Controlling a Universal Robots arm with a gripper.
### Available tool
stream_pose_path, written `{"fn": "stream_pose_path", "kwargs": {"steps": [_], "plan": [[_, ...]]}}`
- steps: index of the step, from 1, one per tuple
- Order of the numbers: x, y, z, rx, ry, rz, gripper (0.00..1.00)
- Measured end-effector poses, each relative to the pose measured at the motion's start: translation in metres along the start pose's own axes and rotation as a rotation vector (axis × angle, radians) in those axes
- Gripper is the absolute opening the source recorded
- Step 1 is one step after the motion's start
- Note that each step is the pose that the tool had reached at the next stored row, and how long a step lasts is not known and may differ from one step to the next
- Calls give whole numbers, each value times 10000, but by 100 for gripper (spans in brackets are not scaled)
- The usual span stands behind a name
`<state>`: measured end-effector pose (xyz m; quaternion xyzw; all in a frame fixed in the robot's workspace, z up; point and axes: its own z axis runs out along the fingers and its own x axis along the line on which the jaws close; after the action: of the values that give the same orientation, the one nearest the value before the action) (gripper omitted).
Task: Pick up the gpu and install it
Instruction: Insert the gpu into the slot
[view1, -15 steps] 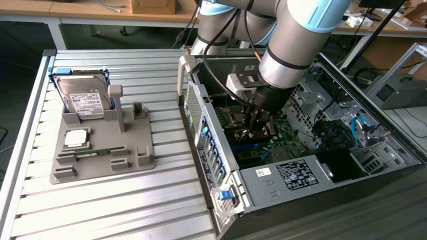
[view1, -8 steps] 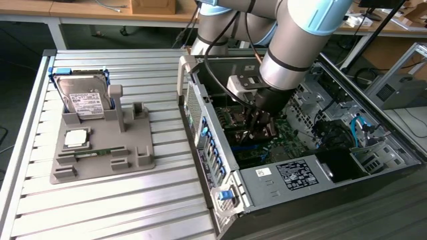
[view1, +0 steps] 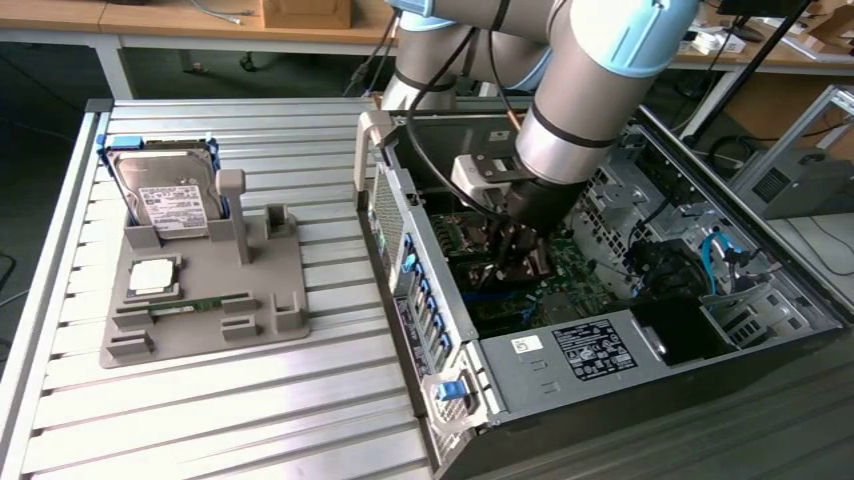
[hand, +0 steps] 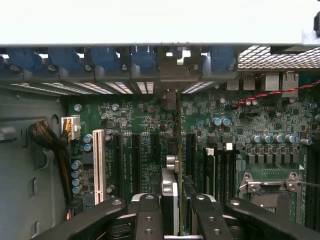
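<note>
The tool (hand: 178, 202) is clenched on the gpu (hand: 179, 135), held edge-on inside the computer case (view1: 534, 375) over the motherboard (hand: 130, 120); its long axis runs from the tool toward the rear slot covers (hand: 100, 87); whether it is seated cannot be told.

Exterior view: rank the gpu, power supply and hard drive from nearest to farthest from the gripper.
1. gpu: held by the gripper, inside the case.
2. power supply: in the case's near end.
3. hard drive: on the stand, exterior view's left.
</note>
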<state>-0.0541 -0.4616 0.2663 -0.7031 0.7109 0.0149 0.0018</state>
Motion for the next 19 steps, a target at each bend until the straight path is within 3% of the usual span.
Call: {"fn": "stream_pose_path", "kwargs": {"steps": [7,19], "plan": [[-19,43,5,0,-1,2,27],[-5,38,29,-1,1,1,27]]}}
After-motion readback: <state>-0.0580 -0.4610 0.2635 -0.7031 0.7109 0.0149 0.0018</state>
